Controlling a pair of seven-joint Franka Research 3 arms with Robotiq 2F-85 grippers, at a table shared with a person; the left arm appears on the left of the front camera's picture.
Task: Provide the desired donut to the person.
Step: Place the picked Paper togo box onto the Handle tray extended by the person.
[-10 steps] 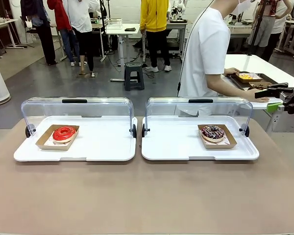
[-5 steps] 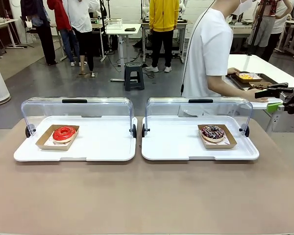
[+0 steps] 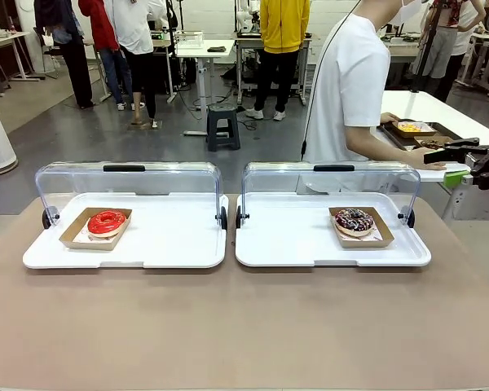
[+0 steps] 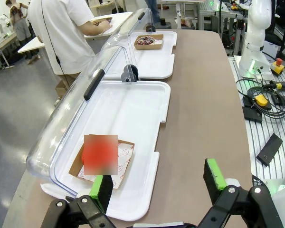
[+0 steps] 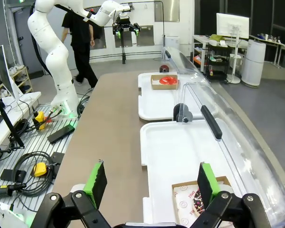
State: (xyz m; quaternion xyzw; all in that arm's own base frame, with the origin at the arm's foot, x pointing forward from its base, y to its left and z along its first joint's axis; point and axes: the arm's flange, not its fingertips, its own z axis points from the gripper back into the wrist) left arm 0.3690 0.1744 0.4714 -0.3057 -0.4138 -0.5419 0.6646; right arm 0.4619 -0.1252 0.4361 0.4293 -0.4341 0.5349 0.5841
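At the left we see a white tray [image 3: 147,244] with its clear lid [image 3: 129,181] tipped back; a red-glazed donut [image 3: 107,221] sits in a cardboard holder at its left end. The left gripper [image 4: 157,183] hangs beyond that tray's left end, green pads spread apart, nothing between them. Just beside it, the second tray [image 3: 293,244] holds a chocolate sprinkled donut [image 3: 354,220] toward its right end; the right gripper [image 5: 151,184] hovers there, likewise spread wide and empty. The person [image 3: 346,90] in the white T-shirt stands beyond (turned toward a side table), well apart from both donuts.
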